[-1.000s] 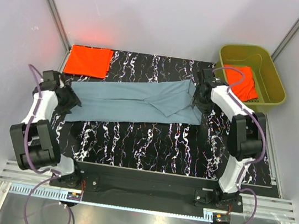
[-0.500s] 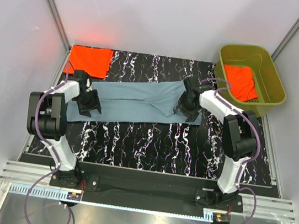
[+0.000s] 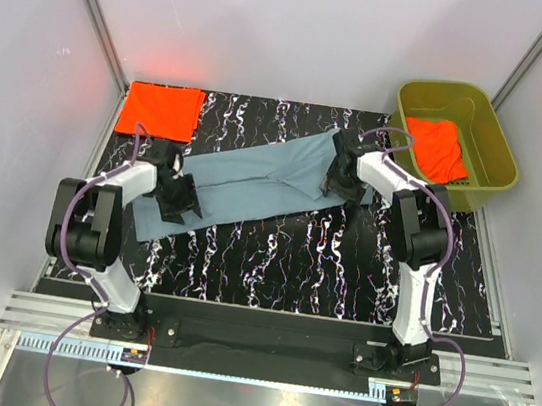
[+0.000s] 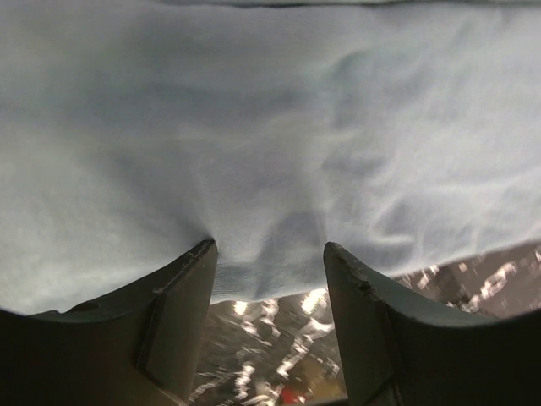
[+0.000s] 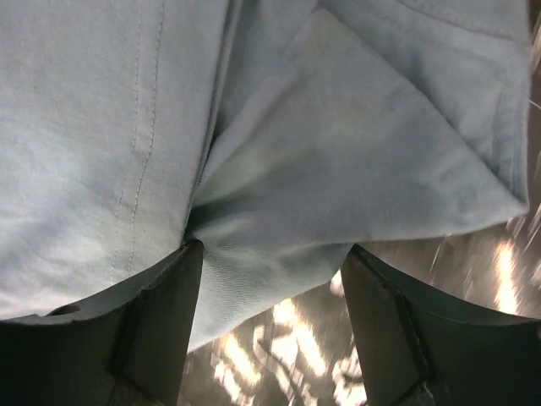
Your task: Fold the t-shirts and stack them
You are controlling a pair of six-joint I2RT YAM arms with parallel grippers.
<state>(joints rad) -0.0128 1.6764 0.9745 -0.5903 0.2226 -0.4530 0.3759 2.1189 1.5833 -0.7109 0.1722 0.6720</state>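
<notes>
blue-grey t-shirt (image 3: 254, 180): folded into a long strip, flat on the table (image 3: 274, 254), running diagonally from near the left edge up toward the far right corner
strip's right end: a sleeve flap folded over the body, stitched seam visible in the right wrist view
left gripper (image 3: 179, 198): down on the strip's left end, close to the left edge
left fingers (image 4: 182, 296): apart, shirt's near edge lies in the gap, cloth puckers at one tip, marbled table shows between them
right gripper (image 3: 343, 181): down on the strip's right end, arm reaching toward the far edge
right fingers (image 5: 161, 304): apart, straddling the shirt's edge beside the sleeve flap, not closed on the cloth
folded orange-red t-shirt (image 3: 161, 110): neat flat rectangle at the far left corner, apart from the blue-grey one
second orange-red t-shirt (image 3: 435, 150): loosely bunched inside the olive tub (image 3: 495, 154)
olive tub: by the far right corner, near the right gripper but not touching it
</notes>
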